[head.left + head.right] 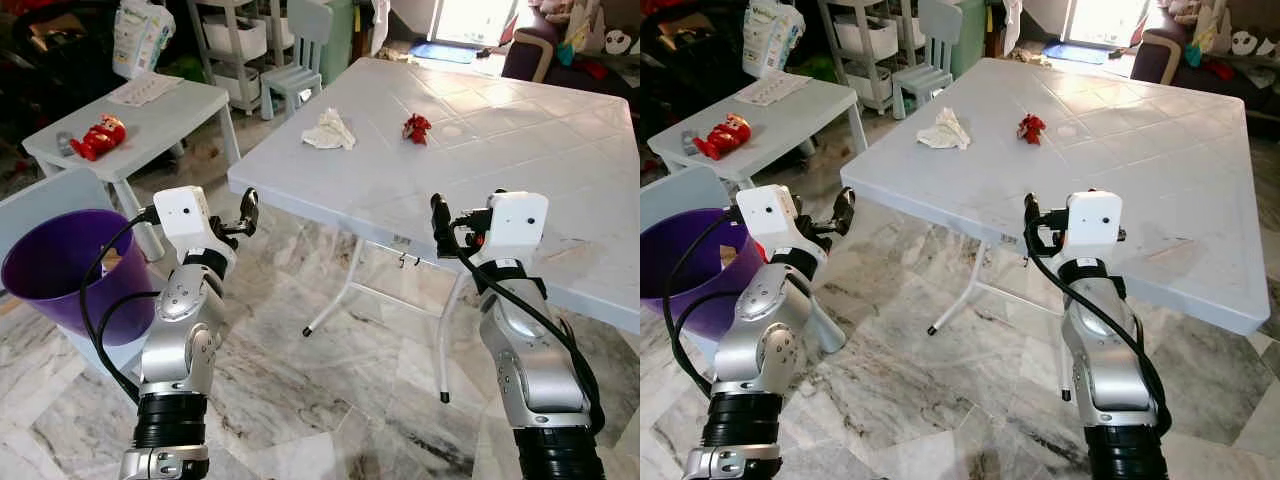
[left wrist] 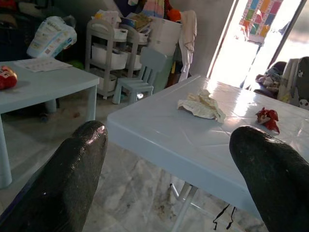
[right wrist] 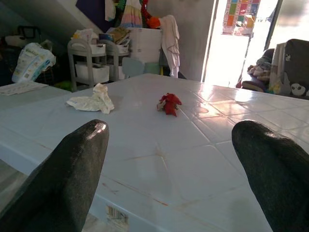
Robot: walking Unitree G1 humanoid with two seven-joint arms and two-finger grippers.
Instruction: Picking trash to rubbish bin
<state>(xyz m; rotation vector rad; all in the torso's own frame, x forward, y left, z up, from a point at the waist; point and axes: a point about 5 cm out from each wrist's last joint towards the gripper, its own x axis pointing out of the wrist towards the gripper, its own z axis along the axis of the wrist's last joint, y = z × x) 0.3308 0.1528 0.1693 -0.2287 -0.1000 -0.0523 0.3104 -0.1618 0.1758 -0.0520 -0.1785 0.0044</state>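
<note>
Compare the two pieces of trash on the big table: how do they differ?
The crumpled white tissue is pale, flatter and larger; the red wrapper is bright, smaller and bunched up. The tissue lies toward the robot's left, the wrapper to its right. Both rest untouched on the white table, beyond both open grippers.

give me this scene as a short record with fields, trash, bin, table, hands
trash: crumpled white tissue and crumpled red wrapper, apart, both on the table
table: large pale plastic table, ahead of the robot
bin: purple bin on a small chair at the robot's left
left hand: open, raised near the table's corner, holding nothing
right hand: open, raised at the table's near edge, holding nothing
</note>
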